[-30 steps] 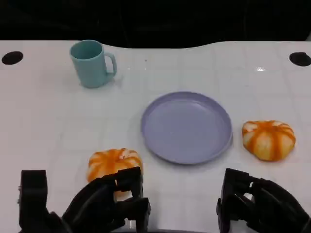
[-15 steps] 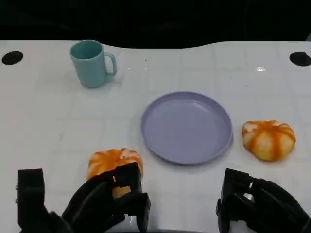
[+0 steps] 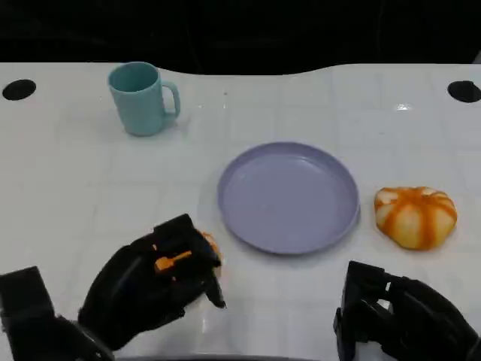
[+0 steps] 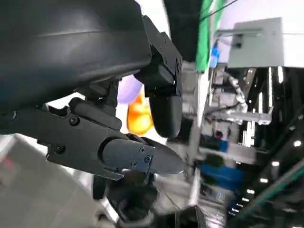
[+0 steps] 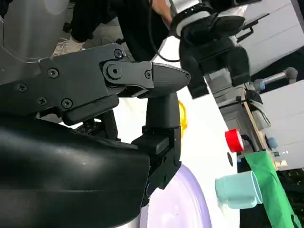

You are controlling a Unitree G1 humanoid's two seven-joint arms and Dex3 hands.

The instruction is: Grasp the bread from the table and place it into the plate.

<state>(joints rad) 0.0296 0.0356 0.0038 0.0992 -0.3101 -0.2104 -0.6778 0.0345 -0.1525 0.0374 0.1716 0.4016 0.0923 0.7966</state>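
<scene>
The white bench [image 3: 75,188] carries everything. At its middle lies the lilac plate [image 3: 289,197], bare. The left hand [image 3: 154,289] is at the near left, its fingers in the air well above the near bread [image 3: 211,244], of which just an orange edge shows beside the plate's near-left rim; the fingers are not touching it. The right hand [image 3: 398,320] sits near right, fingers curled in on nothing. A second bread [image 3: 415,216] lies just right of the plate, and a teal mug [image 3: 141,98] stands far left. The bread is probably light and soft, so it should crush under a hard squeeze; a gentle wrap around its rounded sides, low down, seems the sound hold.
</scene>
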